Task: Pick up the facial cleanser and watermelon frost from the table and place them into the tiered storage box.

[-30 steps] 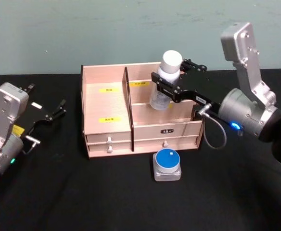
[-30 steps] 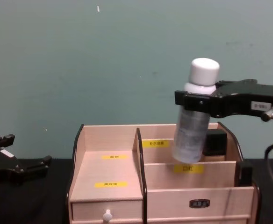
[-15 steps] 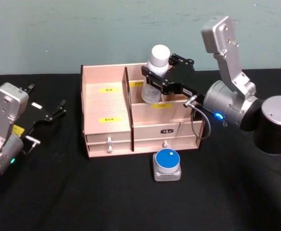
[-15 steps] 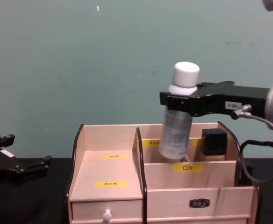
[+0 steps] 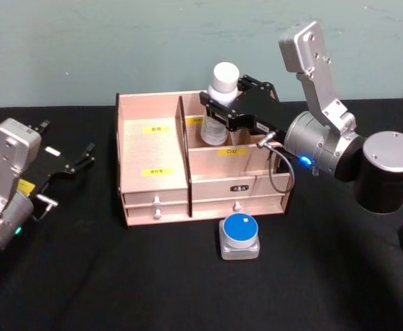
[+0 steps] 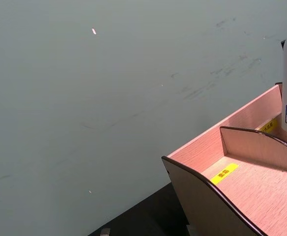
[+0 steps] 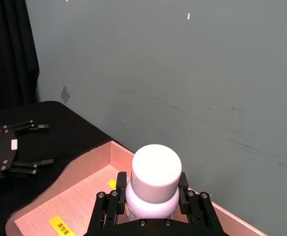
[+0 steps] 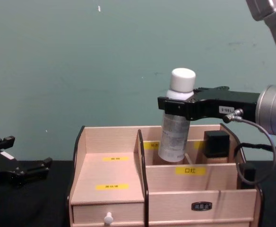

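A clear bottle with a white cap, the facial cleanser (image 5: 222,83), hangs slightly tilted with my right gripper (image 5: 223,110) shut just below its cap. Its base dips into the rear upper compartment of the light wooden tiered storage box (image 5: 153,148), just right of the centre divider. From the chest the bottle (image 8: 176,132) stands behind the front tier, held by the gripper (image 8: 178,106). The right wrist view looks down on its cap (image 7: 156,174). A square container with a round blue lid, the watermelon frost (image 5: 239,236), sits on the table in front of the box. My left gripper (image 5: 84,157) rests open at the left.
A dark-capped item (image 8: 217,144) stands in the box's rear right compartment, beside the bottle. The box's left stepped section (image 8: 109,175) holds nothing. Black cloth covers the table and a teal wall rises close behind the box.
My right gripper carried the bottle left and toward the back of the box, then lowered it so its base now sits inside the rear compartment. The left arm stayed still.
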